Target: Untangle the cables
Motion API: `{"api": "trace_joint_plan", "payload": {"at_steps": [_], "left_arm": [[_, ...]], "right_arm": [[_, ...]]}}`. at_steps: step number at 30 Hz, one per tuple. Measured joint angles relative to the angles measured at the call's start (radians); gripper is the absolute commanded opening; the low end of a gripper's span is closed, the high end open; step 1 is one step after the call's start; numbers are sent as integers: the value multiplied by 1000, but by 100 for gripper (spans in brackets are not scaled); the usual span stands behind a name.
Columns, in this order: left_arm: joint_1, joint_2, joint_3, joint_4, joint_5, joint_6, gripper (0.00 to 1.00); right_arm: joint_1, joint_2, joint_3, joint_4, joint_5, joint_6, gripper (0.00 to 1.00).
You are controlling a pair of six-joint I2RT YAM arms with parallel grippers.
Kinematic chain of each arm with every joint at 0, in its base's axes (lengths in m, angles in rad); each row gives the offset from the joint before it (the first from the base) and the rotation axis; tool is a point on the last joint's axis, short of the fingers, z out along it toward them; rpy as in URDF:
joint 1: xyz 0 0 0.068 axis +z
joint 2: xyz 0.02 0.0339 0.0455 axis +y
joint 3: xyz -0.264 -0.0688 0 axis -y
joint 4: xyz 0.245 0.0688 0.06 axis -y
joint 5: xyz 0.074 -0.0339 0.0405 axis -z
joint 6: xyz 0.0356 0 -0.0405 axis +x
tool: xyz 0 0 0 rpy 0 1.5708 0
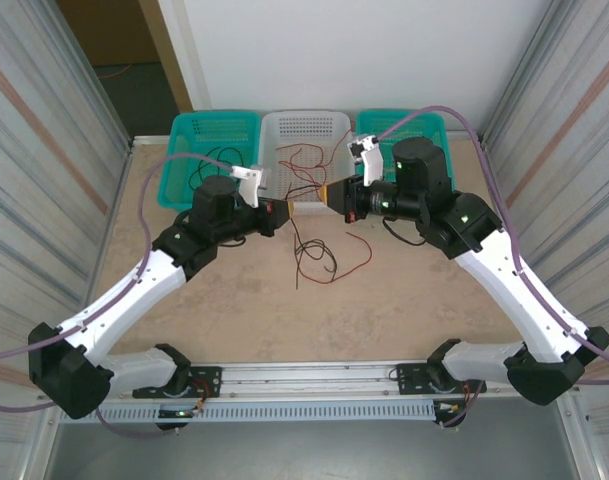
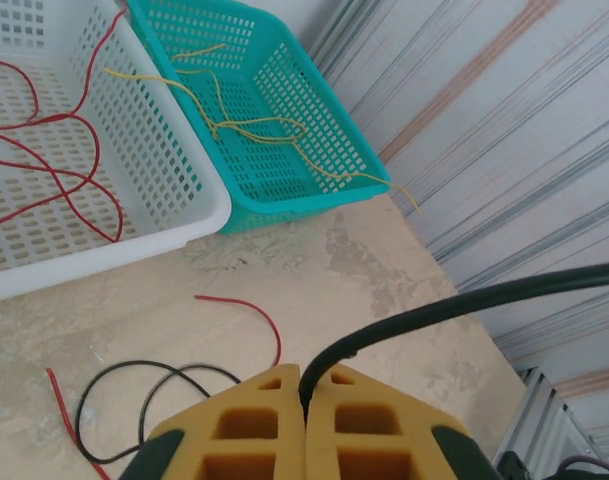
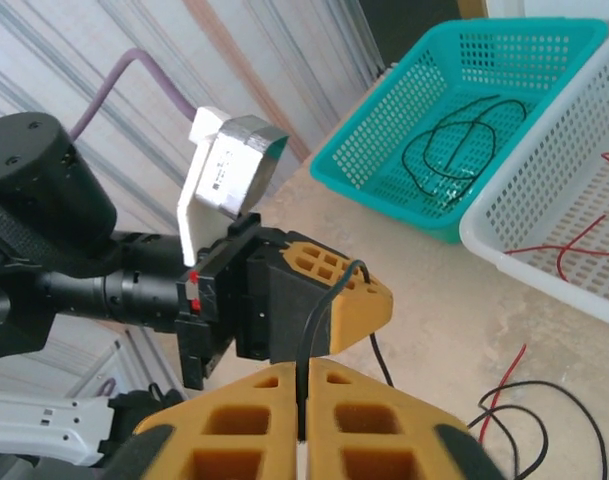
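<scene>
Two sets of fingers sit nose to nose at mid-frame in the top view, over the bench [image 1: 424, 290].

- My left fingers [image 2: 314, 395]: pressed together, pinching a black cable [image 2: 434, 310] that leaves the tips and runs off the right edge of the left wrist view.
- My right fingers [image 3: 310, 385]: close together as well, with the black cable caught in the seam and rising to the tips of the left fingers.
- Loose on the bench, lower left of the left wrist view: a black loop [image 2: 164, 364] and a red strand [image 2: 249, 302].
- White basket [image 2: 199, 210], upper left of that view: red cables [image 2: 44, 150] inside.
- Teal basket [image 2: 369, 175] just beside it: yellow cables [image 2: 254, 125], one end trailing over the rim.
- Second teal basket [image 3: 384, 140], upper right of the right wrist view: black cables [image 3: 464, 140] coiled inside.
</scene>
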Motion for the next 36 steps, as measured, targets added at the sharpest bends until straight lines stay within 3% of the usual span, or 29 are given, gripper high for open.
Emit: {"api": "trace_joint_plan", "payload": {"at_steps": [3,15,27,36], "left_arm": [[0,0,14,-15,-3,-16,0],[49,-20,100,-36,37,-131,0],[200,-20,100,-10,185,-365,0],[214,-11,98,24,258,-444,0]], "right_arm": [[-25,0,-40,6,8,19,61],[-13,93,-316,109,-13,126,62],[40,102,-323,205,-71,137,63],[93,160,-262,200,-82,108,37]]}}
